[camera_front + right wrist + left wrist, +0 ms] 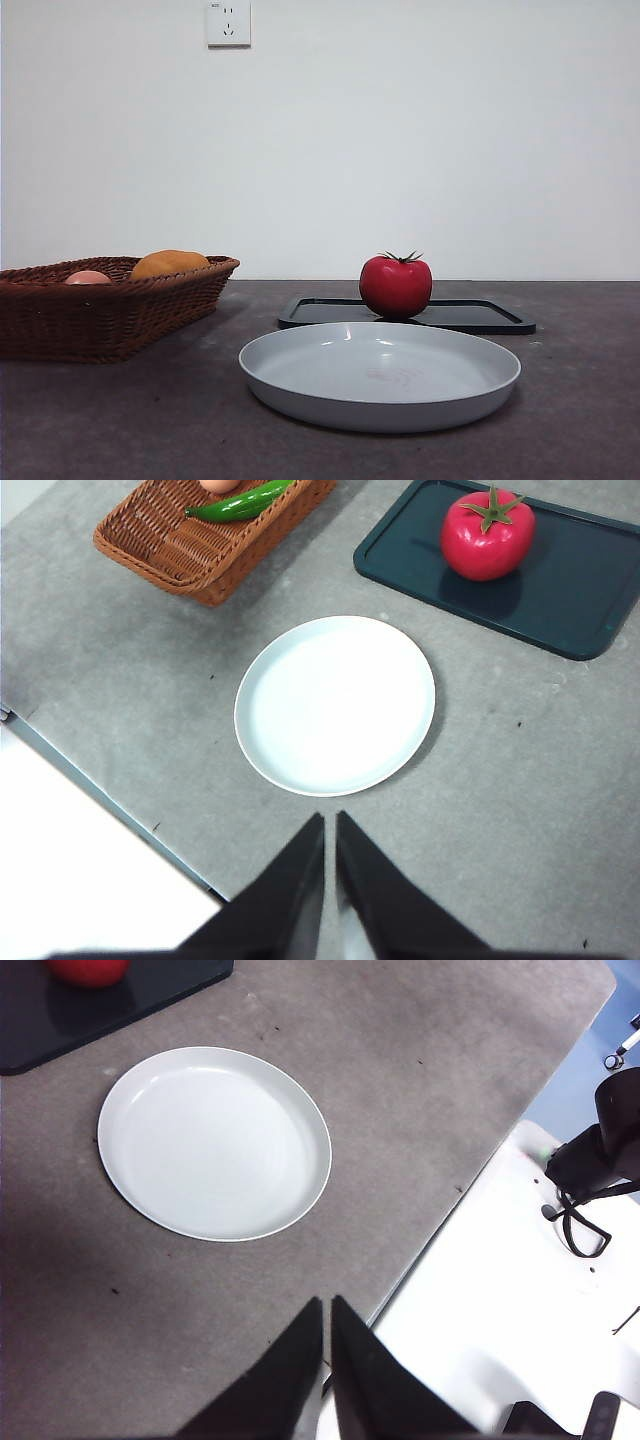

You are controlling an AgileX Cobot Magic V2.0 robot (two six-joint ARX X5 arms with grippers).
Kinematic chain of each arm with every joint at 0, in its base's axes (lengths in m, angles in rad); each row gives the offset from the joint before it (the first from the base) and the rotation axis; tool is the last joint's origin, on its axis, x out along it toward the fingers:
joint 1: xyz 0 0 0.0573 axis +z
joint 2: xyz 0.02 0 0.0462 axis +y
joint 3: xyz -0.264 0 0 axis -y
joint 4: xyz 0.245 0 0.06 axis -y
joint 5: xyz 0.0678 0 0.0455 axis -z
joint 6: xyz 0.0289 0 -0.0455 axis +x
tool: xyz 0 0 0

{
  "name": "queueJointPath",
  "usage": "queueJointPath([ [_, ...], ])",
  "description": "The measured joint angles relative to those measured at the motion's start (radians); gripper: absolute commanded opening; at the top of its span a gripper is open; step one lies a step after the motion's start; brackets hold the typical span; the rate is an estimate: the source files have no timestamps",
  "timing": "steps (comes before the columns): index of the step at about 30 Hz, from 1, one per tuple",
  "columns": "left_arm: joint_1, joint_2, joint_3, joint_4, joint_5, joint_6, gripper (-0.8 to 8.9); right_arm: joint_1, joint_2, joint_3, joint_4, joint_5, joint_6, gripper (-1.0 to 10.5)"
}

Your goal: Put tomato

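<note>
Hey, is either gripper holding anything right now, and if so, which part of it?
Nothing is held. The left gripper and right gripper are both shut on nothing above the table, and the tomato sits untouched on the dark tray.

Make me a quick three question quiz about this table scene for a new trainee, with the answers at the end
1. True or false: the tomato sits on the white plate.
2. Which item holds the green pepper? A) the dark tray B) the wicker basket C) the white plate
3. Fill in: both the left claw and the right claw have their jaws ____.

Key:
1. False. It sits on the dark tray, and the plate has nothing on it.
2. B, the wicker basket.
3. Shut, with nothing between them, both apart from the tomato.
</note>
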Motion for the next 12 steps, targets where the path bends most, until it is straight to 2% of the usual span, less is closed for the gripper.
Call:
queueJointPath([
  [12,0.0,0.0,0.0,0.0,0.0,0.0,0.09,0.0,0.0,0.0,0.006,0.0,0.0,0.1],
])
